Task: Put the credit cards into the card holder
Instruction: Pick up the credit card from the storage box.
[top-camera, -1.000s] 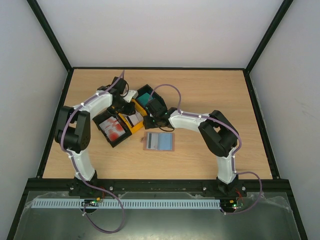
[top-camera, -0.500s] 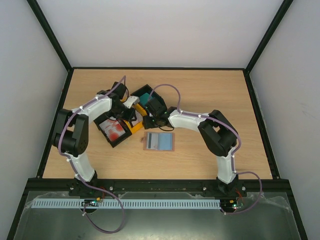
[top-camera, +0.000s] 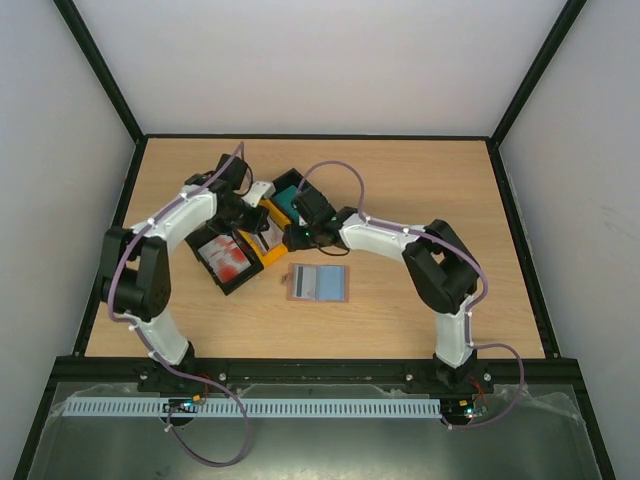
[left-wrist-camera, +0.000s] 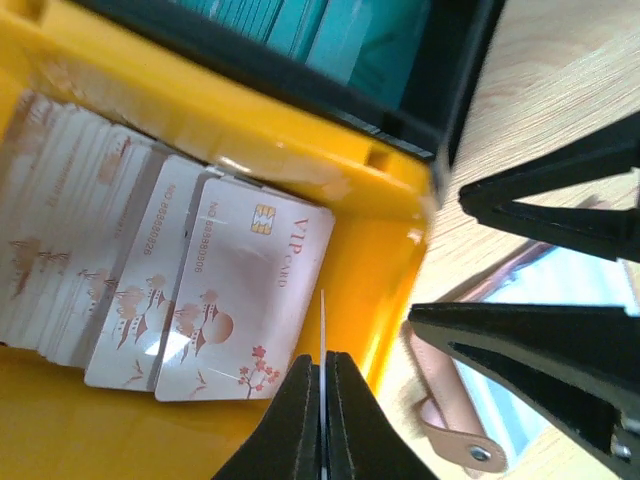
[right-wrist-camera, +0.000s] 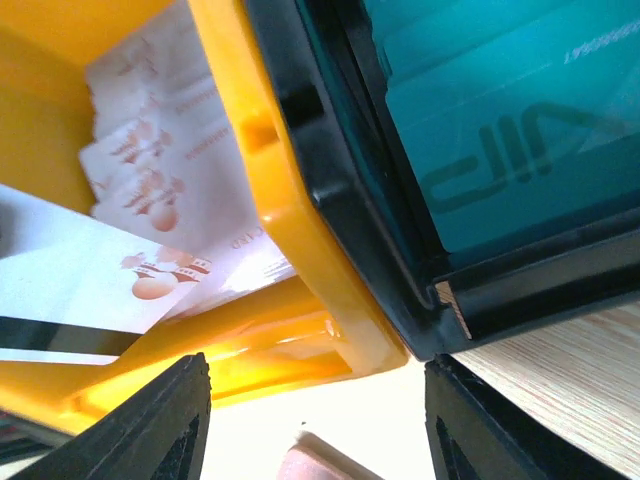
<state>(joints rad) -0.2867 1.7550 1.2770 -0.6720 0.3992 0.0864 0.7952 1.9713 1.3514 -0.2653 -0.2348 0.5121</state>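
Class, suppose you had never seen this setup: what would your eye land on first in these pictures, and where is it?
The bright yellow tray of fanned pale cards stands out, beside a black tray of teal cards, left of the table's middle. Over it, the left gripper pinches a single card edge-on. The open card holder lies apart, nearer the arms' bases.

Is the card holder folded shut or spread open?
Spread open: the card holder lies flat on the table, its pale blue pockets facing up.
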